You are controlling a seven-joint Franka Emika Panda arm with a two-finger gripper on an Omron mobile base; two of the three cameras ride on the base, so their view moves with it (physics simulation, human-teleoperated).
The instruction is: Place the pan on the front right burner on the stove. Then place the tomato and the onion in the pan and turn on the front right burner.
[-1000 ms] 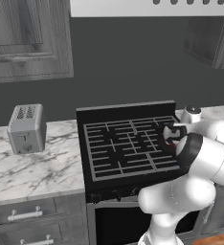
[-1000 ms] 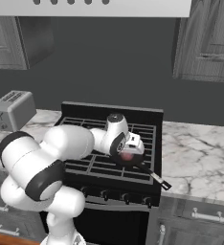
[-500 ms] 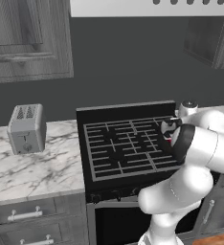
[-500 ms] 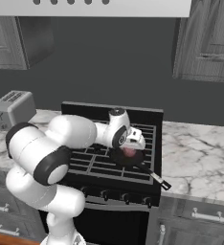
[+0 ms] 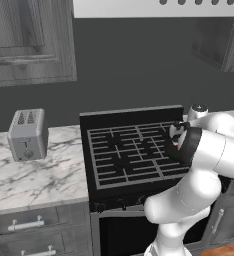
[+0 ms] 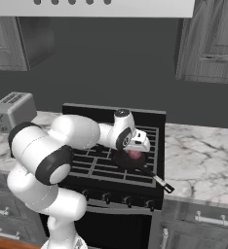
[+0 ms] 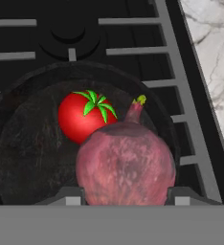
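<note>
From the left base view the arm hides most of the front right burner [image 5: 176, 165] on the stove [image 5: 129, 152], with the gripper [image 5: 176, 136] low over it. In the right base view the pan [image 6: 130, 159] sits on that burner, handle pointing toward the front right corner, the onion [image 6: 134, 154] directly under the jaws. In the hand view the jaws flank the onion [image 7: 126, 165] — gripping it, just above the pan floor; the tomato [image 7: 85, 116] lies inside, touching it on the far side.
</note>
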